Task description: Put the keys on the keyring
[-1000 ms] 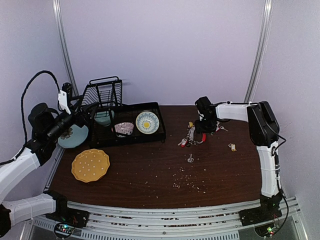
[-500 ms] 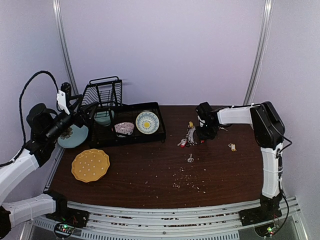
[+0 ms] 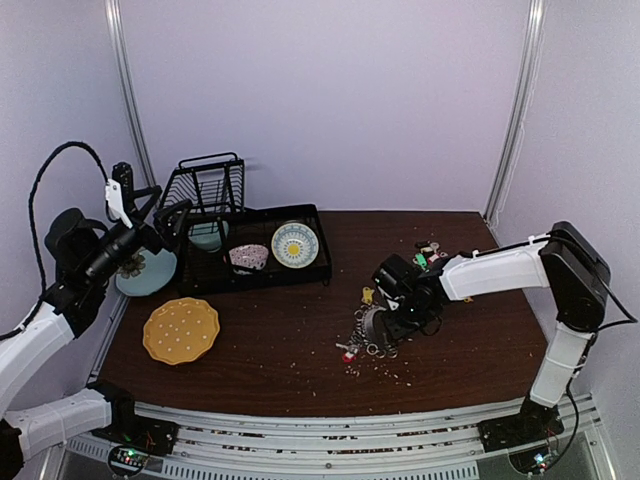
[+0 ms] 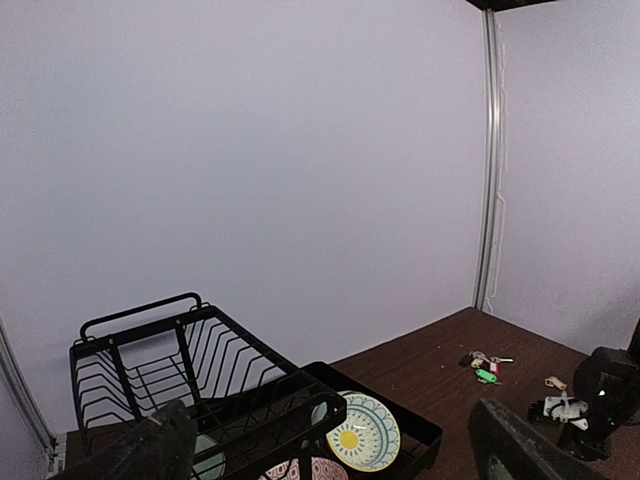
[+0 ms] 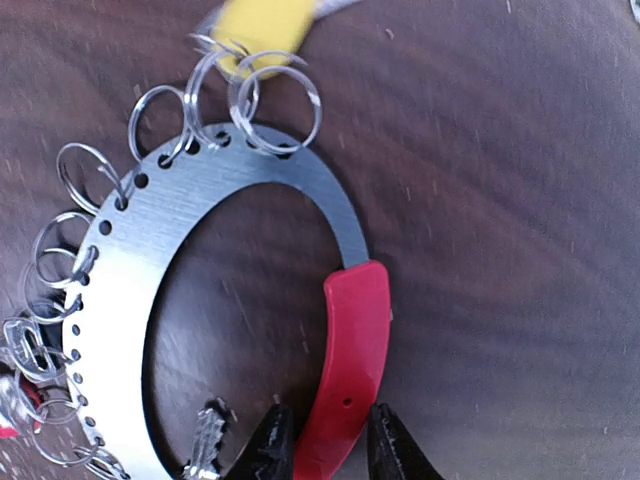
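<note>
The keyring is a flat silver oval ring with small split rings through its holes and a thick curved red clip. My right gripper is shut on the lower end of the red clip. In the top view the right gripper holds the keyring low over the front-middle of the table. A yellow tag hangs on one split ring, and a small silver key lies inside the ring. Loose keys with a green tag lie at the back right, also in the left wrist view. My left gripper is raised at the far left, open and empty.
A black dish rack holds a yellow-centred plate and a patterned bowl. A wire basket stands behind it. A yellow plate lies at the front left, with a teal plate behind it. Crumbs dot the front-middle.
My right arm has swung from the back middle toward the front, dragging the keyring with it. The left gripper has risen slightly.
</note>
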`<action>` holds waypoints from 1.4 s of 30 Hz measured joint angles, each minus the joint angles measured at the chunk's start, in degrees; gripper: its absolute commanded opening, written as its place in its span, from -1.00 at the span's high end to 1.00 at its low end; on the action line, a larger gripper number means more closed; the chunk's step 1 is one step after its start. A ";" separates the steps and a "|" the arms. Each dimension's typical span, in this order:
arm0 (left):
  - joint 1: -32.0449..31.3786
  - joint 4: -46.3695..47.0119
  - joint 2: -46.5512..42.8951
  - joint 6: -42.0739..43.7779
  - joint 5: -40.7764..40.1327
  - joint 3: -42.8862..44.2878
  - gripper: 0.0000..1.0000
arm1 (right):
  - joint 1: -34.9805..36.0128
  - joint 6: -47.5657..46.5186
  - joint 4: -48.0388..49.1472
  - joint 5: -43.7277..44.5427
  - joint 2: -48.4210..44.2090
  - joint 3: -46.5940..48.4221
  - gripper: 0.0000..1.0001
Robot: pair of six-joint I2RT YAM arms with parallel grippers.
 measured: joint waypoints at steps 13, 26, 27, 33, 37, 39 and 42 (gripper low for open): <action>0.00 0.24 -0.83 -0.37 0.13 -0.17 -0.96 | 1.68 -7.89 -7.48 -2.84 6.32 14.45 0.33; 0.00 0.13 -0.72 -0.35 0.17 -0.20 -0.96 | 1.68 -17.46 -2.73 -11.45 5.40 16.59 0.37; 0.00 0.13 -0.72 -0.35 0.17 -0.20 -0.96 | 1.18 -17.90 -2.82 -11.89 6.97 17.99 0.38; 0.00 0.07 -0.24 -0.35 0.17 -0.20 -0.96 | -1.68 -19.85 -3.04 -14.10 10.80 20.96 0.38; 0.00 0.00 0.35 -0.35 0.22 -0.20 -0.96 | -2.69 -20.79 -3.34 -14.47 10.91 20.96 0.37; 0.00 -0.02 0.52 -0.35 0.33 -0.20 -0.96 | -2.75 -21.18 -3.50 -15.13 11.10 20.96 0.37; 0.00 0.00 0.74 -0.35 0.37 -0.20 -0.96 | -2.97 -22.05 -3.54 -16.17 11.82 20.96 0.34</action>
